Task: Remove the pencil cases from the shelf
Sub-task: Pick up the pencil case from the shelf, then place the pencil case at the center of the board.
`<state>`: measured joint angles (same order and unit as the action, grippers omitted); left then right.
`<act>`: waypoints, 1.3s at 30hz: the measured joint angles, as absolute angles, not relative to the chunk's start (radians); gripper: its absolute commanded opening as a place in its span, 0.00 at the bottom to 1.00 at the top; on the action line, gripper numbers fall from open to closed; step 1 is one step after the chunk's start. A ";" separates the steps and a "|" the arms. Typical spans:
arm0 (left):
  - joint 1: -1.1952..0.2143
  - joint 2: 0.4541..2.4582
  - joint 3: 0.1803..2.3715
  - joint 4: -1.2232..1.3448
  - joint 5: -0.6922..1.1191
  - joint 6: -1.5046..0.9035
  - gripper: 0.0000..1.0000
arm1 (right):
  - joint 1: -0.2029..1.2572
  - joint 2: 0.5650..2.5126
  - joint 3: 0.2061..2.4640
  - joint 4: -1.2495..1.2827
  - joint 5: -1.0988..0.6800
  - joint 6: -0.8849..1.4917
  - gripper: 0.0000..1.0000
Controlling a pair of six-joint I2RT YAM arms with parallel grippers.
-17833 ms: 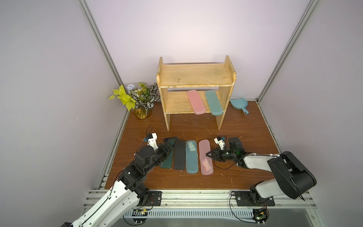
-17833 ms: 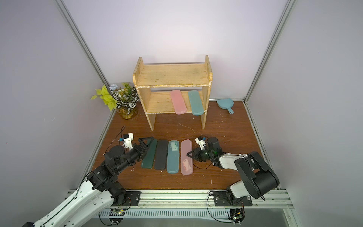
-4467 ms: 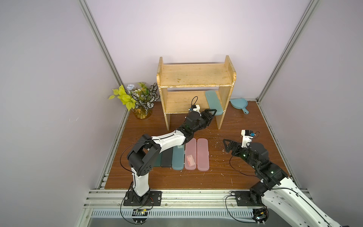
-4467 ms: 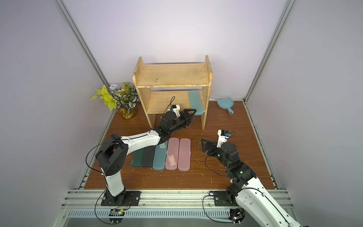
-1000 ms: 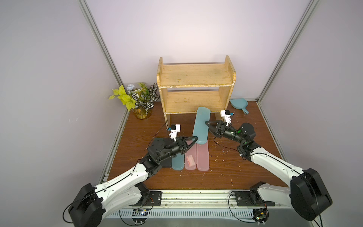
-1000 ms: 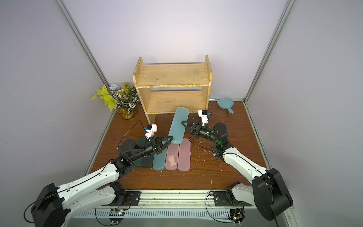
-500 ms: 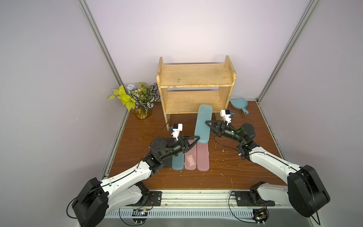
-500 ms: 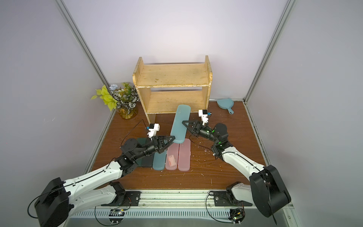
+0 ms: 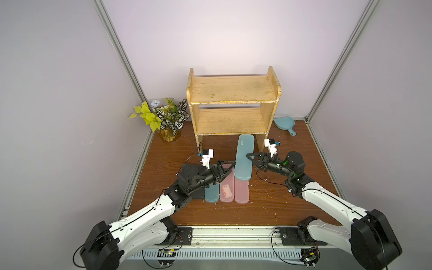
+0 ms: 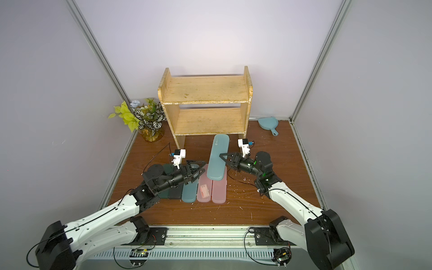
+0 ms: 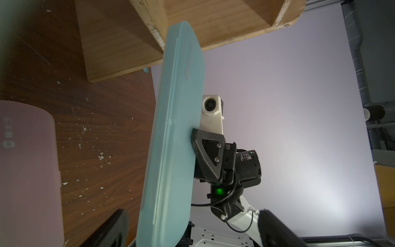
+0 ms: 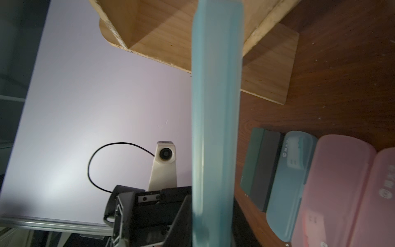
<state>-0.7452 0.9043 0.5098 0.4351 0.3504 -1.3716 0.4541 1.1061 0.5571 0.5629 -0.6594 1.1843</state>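
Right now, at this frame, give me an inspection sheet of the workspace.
Surface: brown wooden tabletop, scattered white flecks.
Job's things: two-tier yellowish wooden shelf, both tiers bare; light teal flat pencil case held in the air before it; dark green case, black case, teal case and two pink cases in a row on the tabletop.
Clutter: potted leafy plant and blue plastic dustpan, either side of the shelf.
Grippers: right gripper shut on the held case; left gripper open beside it.
Cables: thin black cable at each wrist.
Surroundings: plain pale walls, metal corner posts.
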 measured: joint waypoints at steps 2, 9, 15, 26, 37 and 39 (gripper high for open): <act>-0.745 0.865 0.512 0.350 0.308 -1.350 0.94 | 0.443 1.081 0.551 0.459 -0.651 1.112 0.22; -0.745 0.787 0.584 0.068 0.167 -1.276 0.99 | 0.371 1.049 0.490 0.190 -0.632 0.916 0.22; -0.745 0.756 0.624 -0.051 0.092 -1.237 0.99 | 0.289 1.057 0.454 0.038 -0.633 0.777 0.22; -0.745 0.720 0.612 -0.102 0.049 -1.238 0.99 | 0.246 1.166 0.451 0.002 -0.648 0.611 0.22; -0.745 0.678 0.595 -0.128 0.020 -1.254 0.99 | 0.245 1.276 0.443 0.065 -0.684 0.593 0.22; -0.745 0.672 0.592 -0.131 0.017 -1.256 0.99 | 0.245 1.286 0.436 0.084 -0.690 0.595 0.22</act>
